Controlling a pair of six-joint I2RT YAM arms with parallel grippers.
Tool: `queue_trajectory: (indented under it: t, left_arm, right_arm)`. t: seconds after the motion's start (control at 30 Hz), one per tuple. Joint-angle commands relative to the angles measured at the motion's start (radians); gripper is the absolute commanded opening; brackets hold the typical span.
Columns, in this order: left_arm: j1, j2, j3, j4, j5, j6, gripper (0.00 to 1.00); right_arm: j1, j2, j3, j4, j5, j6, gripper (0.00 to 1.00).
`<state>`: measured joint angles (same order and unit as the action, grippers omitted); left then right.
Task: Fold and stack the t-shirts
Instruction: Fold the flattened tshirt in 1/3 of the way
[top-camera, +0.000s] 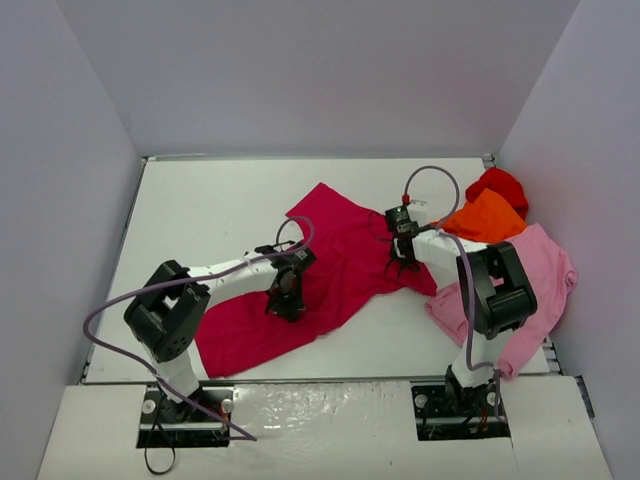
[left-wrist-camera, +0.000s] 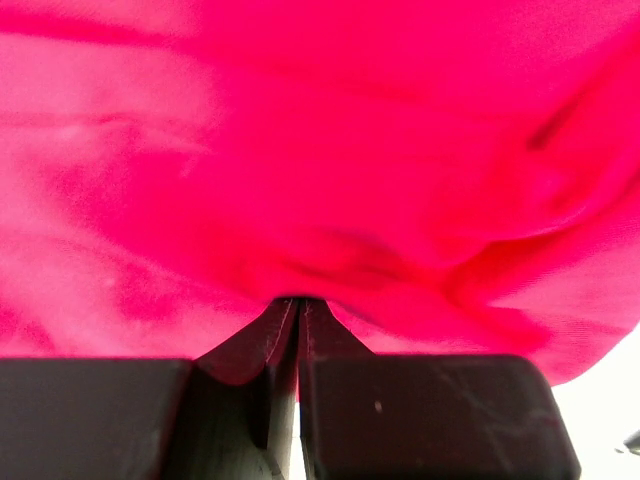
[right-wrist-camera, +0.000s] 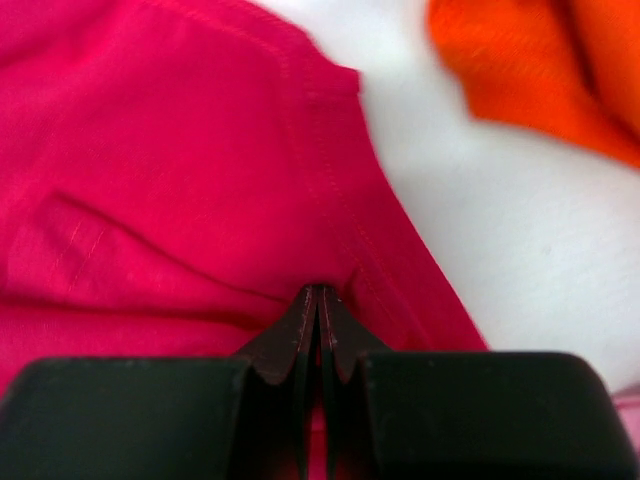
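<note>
My left end effector (top-camera: 285, 300) is clamped on the near middle of the soft crimson-magenta cloth t-shirt (top-camera: 340, 250), which lies spread on the white table (top-camera: 200, 200). My right end effector (top-camera: 403, 265) pinches its right hem. Further right lie an orange cloth t-shirt (top-camera: 485, 218), a red cloth t-shirt (top-camera: 497, 183) and a larger light pink cloth t-shirt (top-camera: 540, 265).

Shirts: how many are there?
4: the crimson shirt spread in the middle; the pink shirt, orange shirt and red shirt bunched at the right edge. Others may hide underneath.
</note>
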<state>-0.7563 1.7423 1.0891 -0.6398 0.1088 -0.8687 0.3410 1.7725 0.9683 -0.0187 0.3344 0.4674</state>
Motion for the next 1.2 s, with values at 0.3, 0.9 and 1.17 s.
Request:
queue_trajectory:
  t: [0.3, 0.9, 1.17]
  left_arm:
    - [0.151, -0.268, -0.038, -0.320, -0.274, 0.062, 0.00]
    - [0.144, -0.366, 0.028, -0.213, -0.196, 0.088, 0.00]
    - [0.127, -0.356, 0.029, -0.239, -0.250, 0.073, 0.00]
  right_arm:
    - [-0.183, 0.197, 0.182, -0.046, -0.055, -0.036, 0.00]
    - [-0.061, 0.003, 0.203, -0.001, -0.019, -0.011, 0.42]
    - [0.374, -0.085, 0.057, 0.053, -0.268, 0.121, 0.00]
